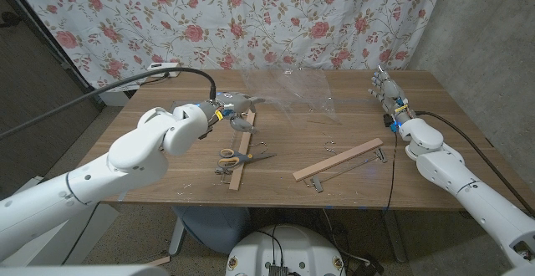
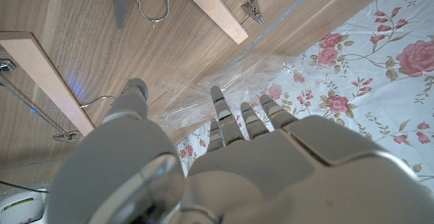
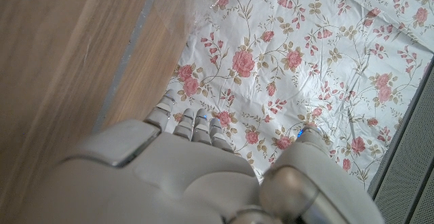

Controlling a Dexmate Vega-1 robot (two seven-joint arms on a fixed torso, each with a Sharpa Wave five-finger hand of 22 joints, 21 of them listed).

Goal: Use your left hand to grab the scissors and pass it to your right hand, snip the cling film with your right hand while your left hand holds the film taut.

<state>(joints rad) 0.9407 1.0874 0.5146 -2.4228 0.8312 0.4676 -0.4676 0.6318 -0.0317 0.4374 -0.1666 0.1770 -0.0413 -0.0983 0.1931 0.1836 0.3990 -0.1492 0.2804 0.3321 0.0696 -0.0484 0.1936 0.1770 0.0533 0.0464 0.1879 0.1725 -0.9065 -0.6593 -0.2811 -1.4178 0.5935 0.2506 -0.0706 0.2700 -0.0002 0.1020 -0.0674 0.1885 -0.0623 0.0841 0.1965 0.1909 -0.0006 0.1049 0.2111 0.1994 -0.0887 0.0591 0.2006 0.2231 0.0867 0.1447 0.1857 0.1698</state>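
A rose-patterned curtain [image 1: 251,17] hangs behind the wooden bench [image 1: 284,188], with a grey wall off to one side. On the bench a sheet of cling film [image 1: 288,92] lies flat near the far edge, clear and faintly wrinkled. Two wooden slats lie in front of it: the left slat [image 1: 243,155] runs lengthwise away from the robot, and the right slat [image 1: 338,160] lies at an angle, a metal clip [image 1: 318,184] at its near end. The scissors [image 1: 235,155] rest on the bench across the left slat, yellow-ringed handles to the left, blades pointing right, with a bent wire hook [image 1: 266,152] just beside the blade tips.

The left robot hand [image 1: 236,113] hovers above the far end of the left slat, just beyond the scissors; its wrist view shows the fingers [image 2: 224,119] stretched out and apart, holding nothing. The right robot hand [image 1: 386,88] is raised near the bench's far right corner, well apart from the scissors, its fingers [image 3: 193,123] extended towards the curtain, released and holding nothing
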